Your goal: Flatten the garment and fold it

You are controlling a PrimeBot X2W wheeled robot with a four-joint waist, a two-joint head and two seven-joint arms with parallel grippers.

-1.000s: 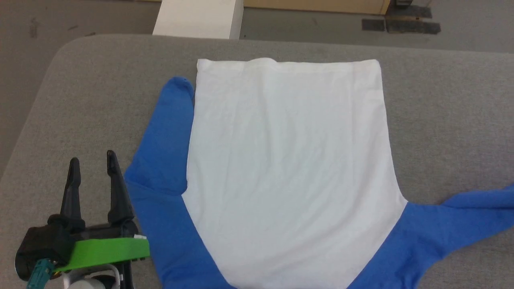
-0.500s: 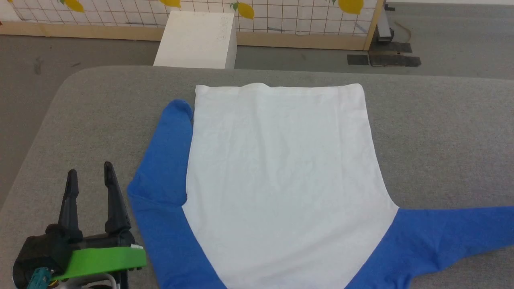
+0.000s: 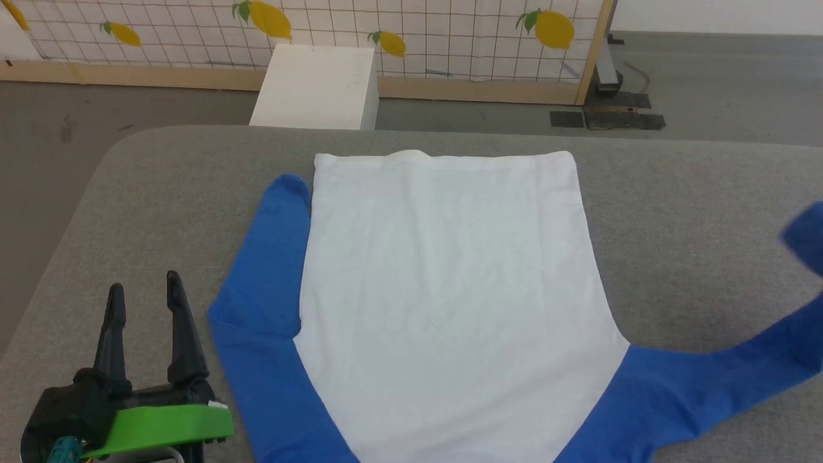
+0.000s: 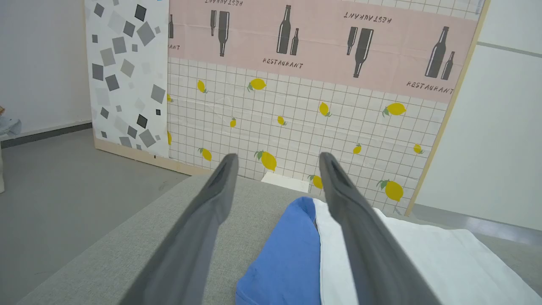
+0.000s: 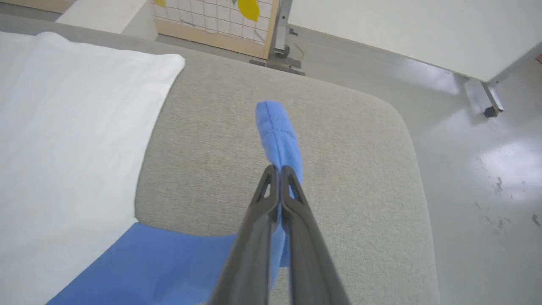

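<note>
The garment [image 3: 443,289] lies flat on the grey table [image 3: 694,212], white body up and hem at the far side. Its left blue sleeve [image 3: 263,276] is folded up along the body's left edge. The right blue sleeve [image 3: 720,373] runs off to the right and rises off the table near the frame's edge. In the right wrist view my right gripper [image 5: 277,169] is shut on that sleeve's cuff [image 5: 277,135], held above the table. My left gripper [image 3: 143,288] stands open and empty just left of the left sleeve [image 4: 288,254].
A white box [image 3: 315,87] stands on the floor beyond the table's far edge, before a lemon-print screen [image 3: 386,29]. The table's rounded right corner [image 5: 394,110] drops to grey floor. Bare table lies left and right of the garment.
The head camera has tilted up, bringing the screen into view. The right sleeve's end has lifted off the table at the right edge. The left gripper has stayed open in place.
</note>
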